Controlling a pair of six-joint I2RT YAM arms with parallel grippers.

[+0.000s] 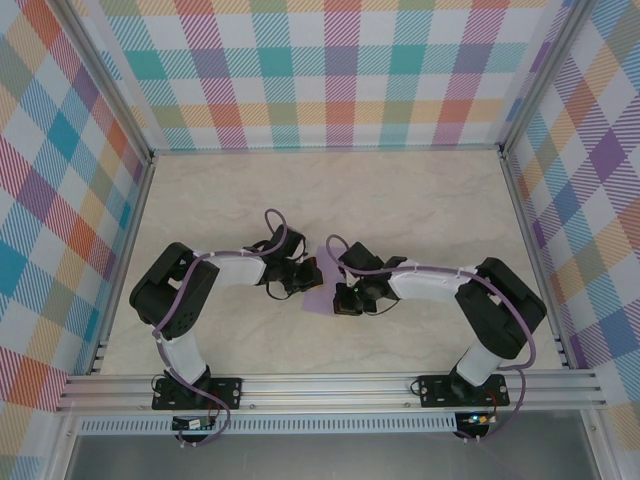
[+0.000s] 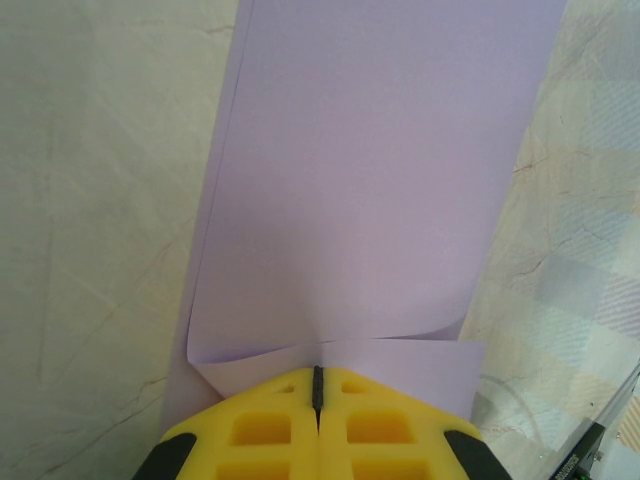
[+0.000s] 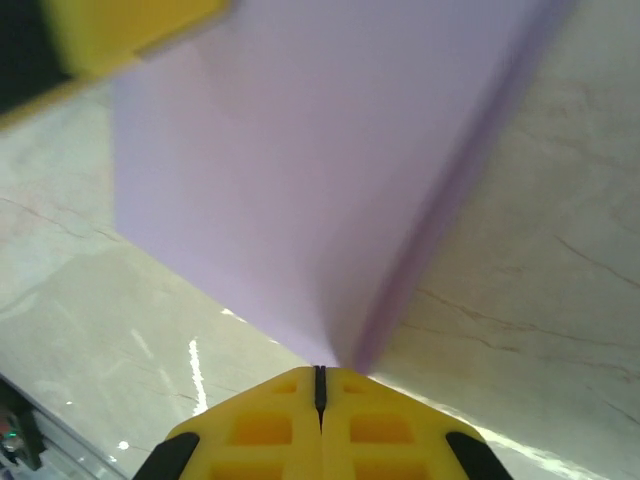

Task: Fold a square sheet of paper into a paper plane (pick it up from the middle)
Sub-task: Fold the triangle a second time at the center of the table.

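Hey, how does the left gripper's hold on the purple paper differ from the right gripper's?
The left gripper pinches a straight edge of the square sheet of paper, which spreads broad ahead of it; the right gripper pinches where the sheet narrows to a point along a fold. From above, the left gripper meets the sheet's left side, the right gripper its right side. Both are shut on it.

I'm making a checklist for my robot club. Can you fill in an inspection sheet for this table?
Surface: pale marble-look table.
Job's things: lavender square sheet of paper, pinched between both claws, one edge curled.
Clutter: nothing seen.
Grippers: left claw shut on the sheet; right claw shut on the sheet.
Cables: purple cables run along the arms.
Surroundings: plaid walls, metal frame rails.
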